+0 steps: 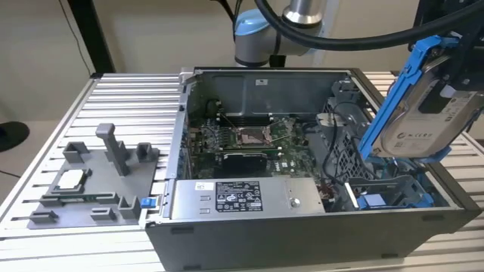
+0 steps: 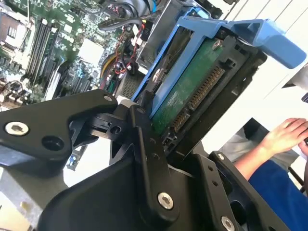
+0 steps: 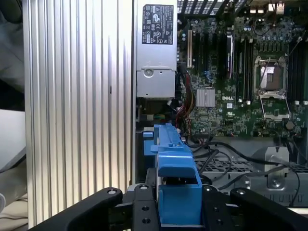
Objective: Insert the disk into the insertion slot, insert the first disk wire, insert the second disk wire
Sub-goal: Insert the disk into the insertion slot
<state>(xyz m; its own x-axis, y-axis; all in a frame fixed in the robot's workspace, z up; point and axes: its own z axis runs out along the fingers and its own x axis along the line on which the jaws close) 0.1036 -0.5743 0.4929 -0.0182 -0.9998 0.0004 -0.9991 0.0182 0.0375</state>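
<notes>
At about 3 o'clock from the middle of the open computer case [image 1: 302,241], as the exterior view shows it, the claw [image 1: 446,93] is closed on the disk [image 1: 423,127] and holds it in the air. The disk is tilted, with its white label toward the camera and its blue frame around the edges. Just below it, at about 4 o'clock in the case, sits the slot [image 1: 393,190], a dark grey bay with blue tabs. The disk is not inside it, and I cannot tell if the lower edge of the frame touches it. At 6 o'clock in the case lies the silver power supply [image 1: 238,198]. The green motherboard [image 1: 246,141] is in the middle, with black cables [image 1: 332,147] between it and the slot. At 9 o'clock, outside the case, a grey plastic holder [image 1: 90,187] stands on the ribbed metal table [image 1: 132,102]. In the second wrist view the black fingers [image 2: 149,159] press the frame, the green underside of the disk with its connector is visible, and a person's hand [image 2: 288,134] is seen beyond the disk.
</notes>
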